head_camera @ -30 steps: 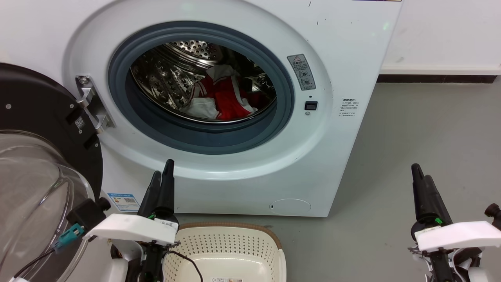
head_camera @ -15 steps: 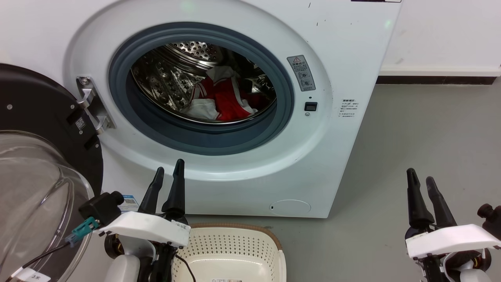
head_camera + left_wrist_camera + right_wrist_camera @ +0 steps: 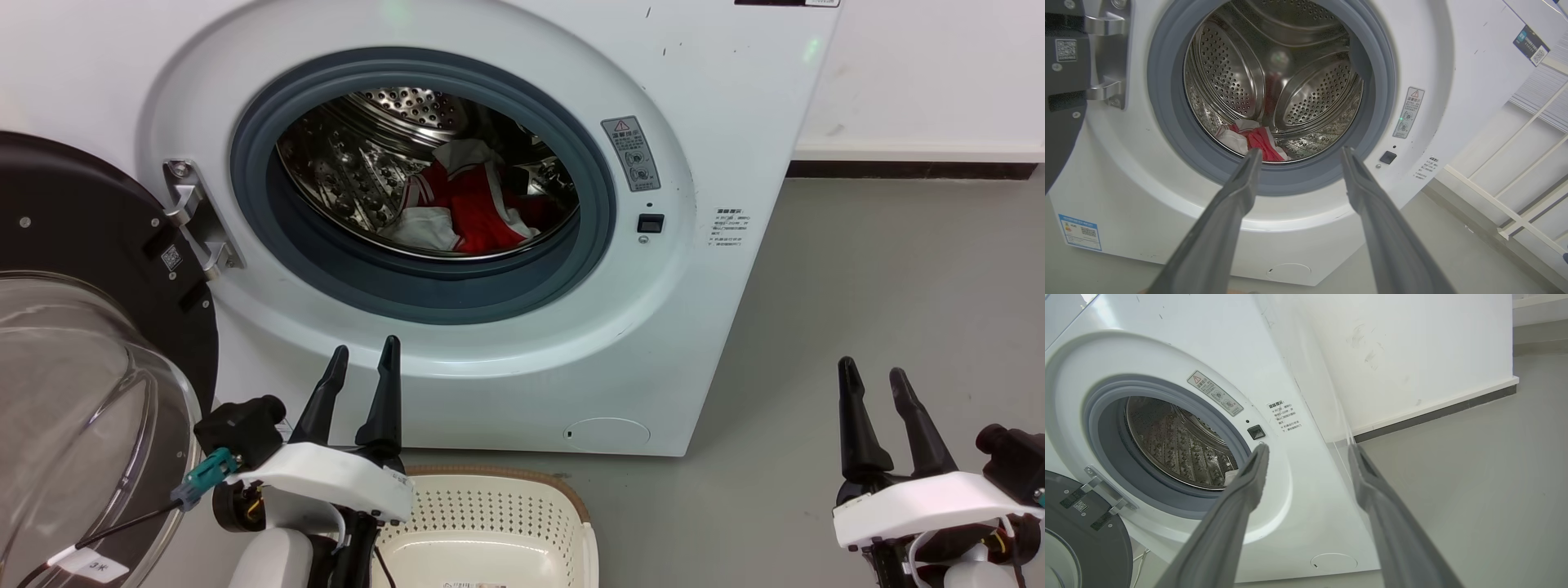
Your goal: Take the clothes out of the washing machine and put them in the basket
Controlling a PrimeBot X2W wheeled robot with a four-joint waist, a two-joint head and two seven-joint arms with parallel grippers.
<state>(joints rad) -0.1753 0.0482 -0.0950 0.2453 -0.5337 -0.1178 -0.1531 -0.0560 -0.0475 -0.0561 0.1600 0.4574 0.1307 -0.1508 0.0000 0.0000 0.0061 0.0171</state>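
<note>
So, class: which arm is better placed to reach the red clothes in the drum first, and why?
Left. The left gripper is below the porthole, jaws open, pointing at the clothes; the right gripper is off beside the washing machine.

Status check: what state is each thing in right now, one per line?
washing machine: porthole uncovered, drum loaded
door: swung open
clothes: heaped in the drum
basket: on floor, visible part empty
left end effector: open, empty
right end effector: open, empty

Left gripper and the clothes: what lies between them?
In the left wrist view, the lower lip of the grey door seal lies between the left gripper and the clothes; nothing else blocks.
</note>
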